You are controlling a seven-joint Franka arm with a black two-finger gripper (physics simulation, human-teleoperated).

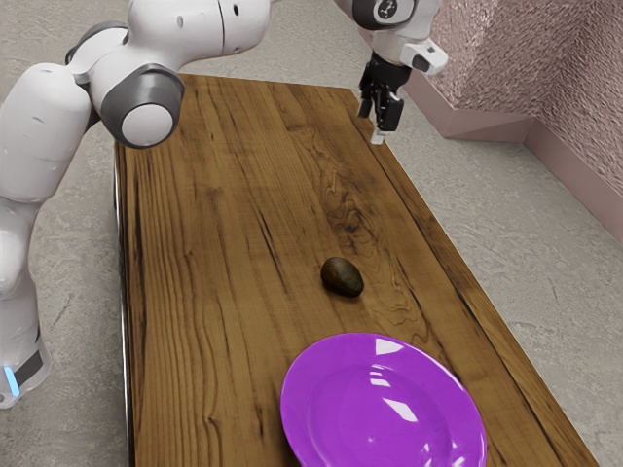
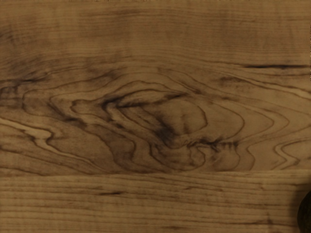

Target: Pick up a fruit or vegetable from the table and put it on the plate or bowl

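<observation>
A dark brown, egg-shaped fruit point(image 1: 343, 276) that looks like an avocado lies on the wooden table point(image 1: 224, 243), a little toward the exterior view's right of its middle. Just in front of it, at the near end of the table, sits a glossy purple plate point(image 1: 383, 409). My black gripper point(image 1: 378, 128) hangs high over the table's far right edge, well away from the fruit, open, with nothing between its fingers. The wrist view looks straight down on the bare wood grain point(image 2: 175, 121). A dark rounded sliver point(image 2: 306, 213) at that picture's edge may be the fruit.
The table is long and narrow, with grey floor point(image 1: 545, 243) on both sides. A pink textured wall point(image 1: 526, 58) rises past the far right edge, close behind the gripper. Bare wood lies between the gripper and the fruit.
</observation>
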